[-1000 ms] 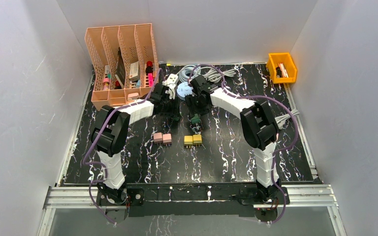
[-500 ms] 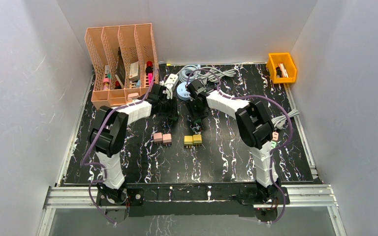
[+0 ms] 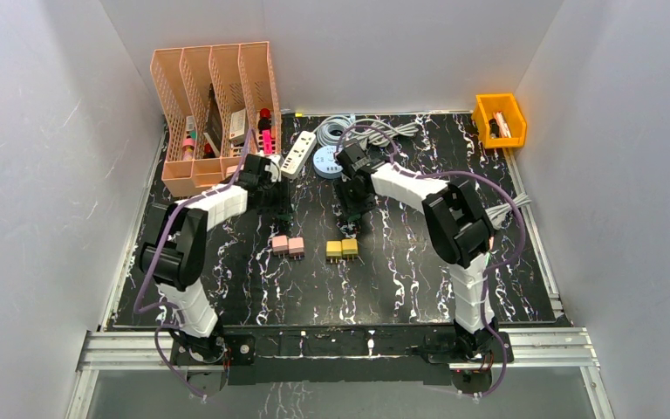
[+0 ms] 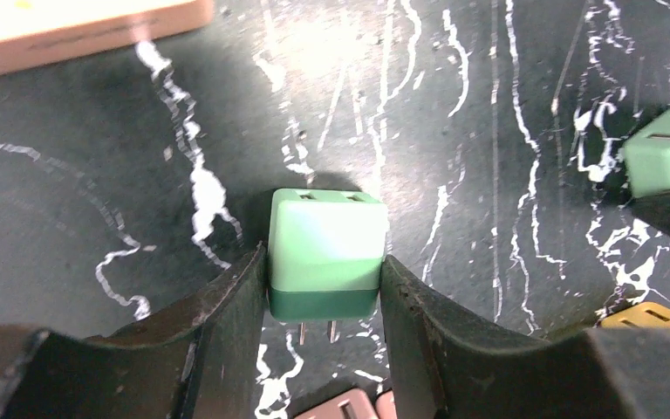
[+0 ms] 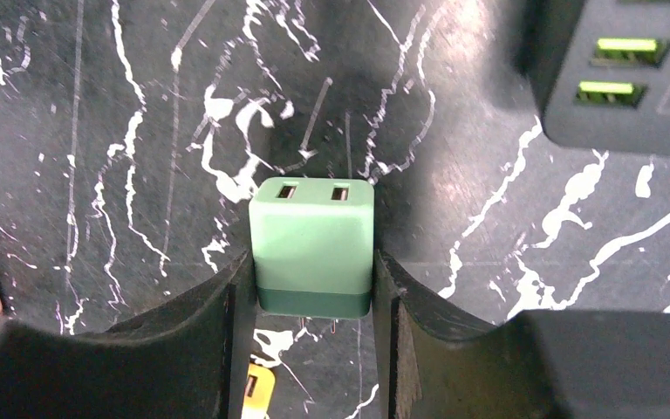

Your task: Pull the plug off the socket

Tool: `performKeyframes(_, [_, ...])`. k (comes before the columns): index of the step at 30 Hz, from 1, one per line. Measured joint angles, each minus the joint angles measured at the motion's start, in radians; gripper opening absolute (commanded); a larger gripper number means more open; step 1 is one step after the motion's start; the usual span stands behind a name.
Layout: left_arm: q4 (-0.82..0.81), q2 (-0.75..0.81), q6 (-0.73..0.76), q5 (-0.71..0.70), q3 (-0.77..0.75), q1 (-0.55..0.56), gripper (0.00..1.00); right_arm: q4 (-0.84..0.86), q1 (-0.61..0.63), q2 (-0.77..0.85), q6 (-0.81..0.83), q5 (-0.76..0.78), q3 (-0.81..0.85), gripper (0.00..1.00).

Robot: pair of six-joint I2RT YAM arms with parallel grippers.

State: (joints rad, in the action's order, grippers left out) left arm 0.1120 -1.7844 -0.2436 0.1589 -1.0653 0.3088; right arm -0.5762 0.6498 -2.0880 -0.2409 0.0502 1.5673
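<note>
Left green plug (image 4: 324, 253) and right green plug (image 5: 312, 246), 2 prongs bared, apart from the white power strip (image 3: 297, 154).

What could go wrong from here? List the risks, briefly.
1. Both jaws pinch their green plugs only near the pronged end, so the left plug or the right plug may slip out.
2. The pink plugs and yellow plugs lie close by on the table; setting down there may knock them.
</note>
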Motion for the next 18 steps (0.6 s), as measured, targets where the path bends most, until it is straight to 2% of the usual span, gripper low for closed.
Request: performKeyframes(18, [0.092, 0.231, -0.036, -0.032, 0.194, -0.151, 0.31, 0.055, -0.09, 0.147, -0.046, -0.077, -0.22, 0.38])
